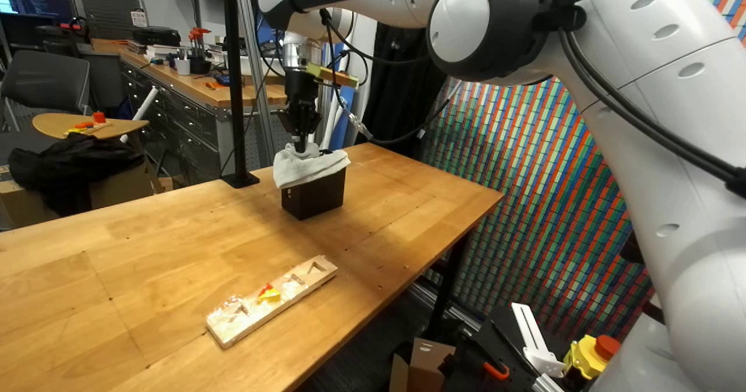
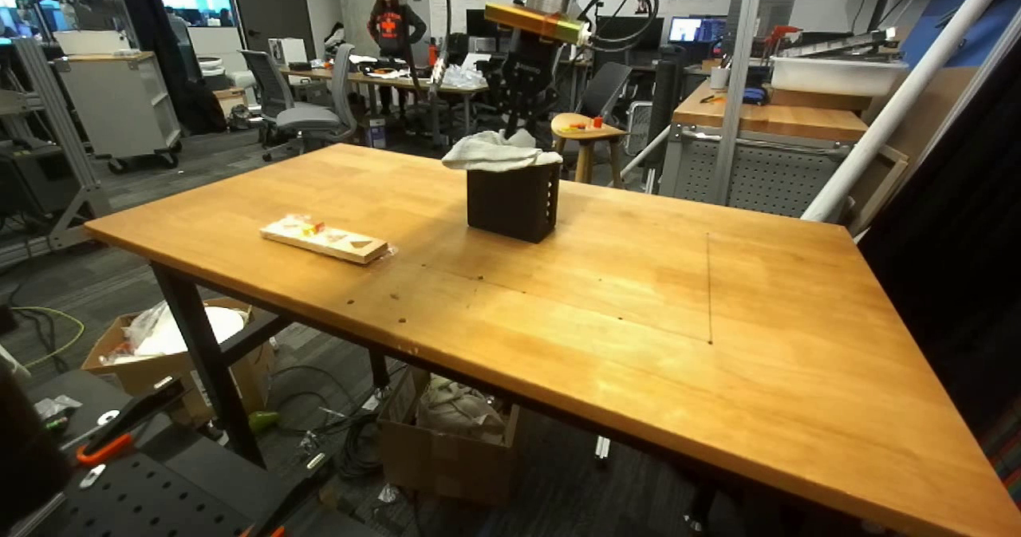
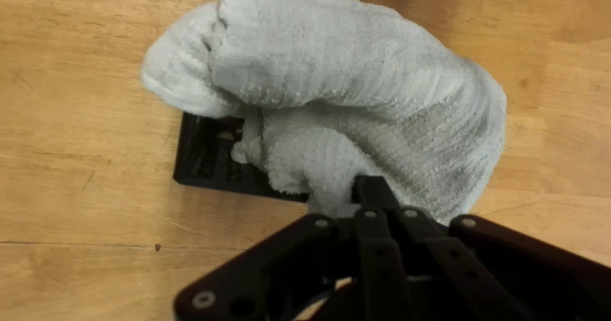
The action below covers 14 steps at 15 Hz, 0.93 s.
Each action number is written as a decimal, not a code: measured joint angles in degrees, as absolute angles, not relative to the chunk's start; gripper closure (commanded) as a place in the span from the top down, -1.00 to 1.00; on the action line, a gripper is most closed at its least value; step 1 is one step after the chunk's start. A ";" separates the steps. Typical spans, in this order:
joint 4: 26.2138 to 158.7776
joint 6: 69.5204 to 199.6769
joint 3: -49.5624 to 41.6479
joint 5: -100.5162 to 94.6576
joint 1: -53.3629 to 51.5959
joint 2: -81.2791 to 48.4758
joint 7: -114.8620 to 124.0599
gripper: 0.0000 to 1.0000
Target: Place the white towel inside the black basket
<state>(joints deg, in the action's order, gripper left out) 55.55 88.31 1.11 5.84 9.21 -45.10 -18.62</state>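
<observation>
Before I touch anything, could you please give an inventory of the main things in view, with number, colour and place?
table: one, light brown, central in both exterior views
black basket: one, black, standing on the table
white towel: one, white, bunched over the black basket's top
wooden board: one, pale, lying flat on the table
coloured pieces: count unclear, red and yellow, on the wooden board
stool: one, light brown, beyond the table
chairs: at least two, grey, beyond the table
cardboard boxes: at least two, brown, under and beside the table
person: at least one, dark clothed, far background
robot arm: one, white and dark grey, over the table
gripper: one, black, shut, touching the white towel
</observation>
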 measured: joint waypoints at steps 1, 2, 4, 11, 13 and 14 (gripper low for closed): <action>56.48 88.74 1.11 5.84 9.23 -44.54 -18.62 -0.97; 57.60 89.28 1.11 5.84 9.25 -43.94 -18.62 -0.97; 59.97 89.98 1.11 5.84 9.26 -42.85 -18.62 -0.97; 67.09 93.35 1.12 5.84 9.26 -40.92 -18.66 -0.97; 68.69 94.08 1.13 5.84 9.26 -40.48 -18.66 -0.97; 69.48 94.45 1.13 5.84 9.26 -40.28 -18.68 -0.97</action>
<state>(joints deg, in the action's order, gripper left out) 69.48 94.45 1.13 5.84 9.26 -40.28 -18.68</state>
